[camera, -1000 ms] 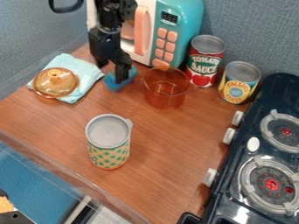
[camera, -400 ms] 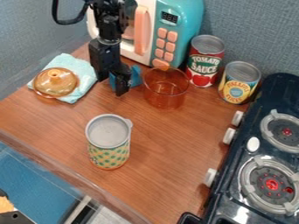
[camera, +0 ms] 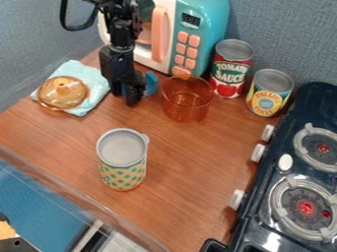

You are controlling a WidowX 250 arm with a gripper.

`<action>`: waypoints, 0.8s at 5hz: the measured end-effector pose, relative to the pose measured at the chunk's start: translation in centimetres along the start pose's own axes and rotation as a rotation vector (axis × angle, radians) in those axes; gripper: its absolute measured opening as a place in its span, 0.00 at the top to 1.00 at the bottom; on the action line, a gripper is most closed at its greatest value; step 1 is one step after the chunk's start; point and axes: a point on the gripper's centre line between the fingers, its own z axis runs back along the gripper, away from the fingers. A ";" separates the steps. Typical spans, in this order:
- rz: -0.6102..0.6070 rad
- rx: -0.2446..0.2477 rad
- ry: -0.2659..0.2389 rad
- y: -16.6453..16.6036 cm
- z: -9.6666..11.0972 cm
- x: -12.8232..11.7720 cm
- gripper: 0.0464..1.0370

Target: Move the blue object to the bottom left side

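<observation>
The black gripper hangs low over the back left of the wooden counter, between the light blue cloth and the orange see-through pot. The blue object is right at its fingers and partly covered by it, with blue showing on both sides of the gripper's lower end. Whether the gripper holds this object or is only in front of it cannot be told.
An amber lid lies on the light blue cloth. The orange pot, two food cans and a toy microwave stand behind. A lidded patterned canister is mid-counter; a stove is at right.
The gripper has come down slightly toward the front of the counter. The blue object's visible part has shifted a little and shows more to the gripper's right than a second ago.
</observation>
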 end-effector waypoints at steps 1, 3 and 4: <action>0.012 0.012 0.012 0.3 0.1 0.1 0.43; 0.180 0.019 0.078 -1.1 4.3 1.9 0.43; 0.343 0.024 0.118 -1.9 7.2 4.1 0.43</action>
